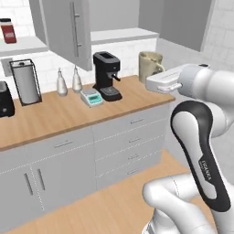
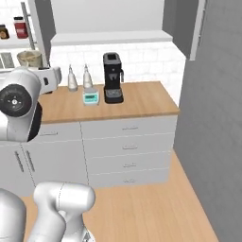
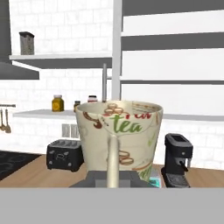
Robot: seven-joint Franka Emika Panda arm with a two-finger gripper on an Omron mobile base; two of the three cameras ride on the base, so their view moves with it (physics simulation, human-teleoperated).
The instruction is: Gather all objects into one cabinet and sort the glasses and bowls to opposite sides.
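The beige mug (image 3: 120,138), printed with "tea" lettering and brown scrollwork, is held upright in the air above the tabletop (image 1: 59,114), its handle turned toward the hand. The jaws of the gripper (image 3: 113,173) are closed on that handle; the fingertips themselves are hidden behind it in the hand view, so the exact contact cannot be made out. In the left base view the mug (image 1: 150,65) sits at the end of the white hand, over the right end of the tabletop; in the right base view it (image 2: 30,58) appears just above the arm's forward link.

The grey wall cabinet door (image 1: 66,29) stands open, its long bar handle (image 1: 75,29) facing out. The pale shelf (image 1: 123,34) runs just to the right of the door.

On the tabletop stand a black coffee machine (image 1: 107,75), a small teal scale (image 1: 91,97) beside it, two pale shakers (image 1: 68,82), a paper towel roll (image 1: 26,81) and a black toaster (image 1: 5,99).
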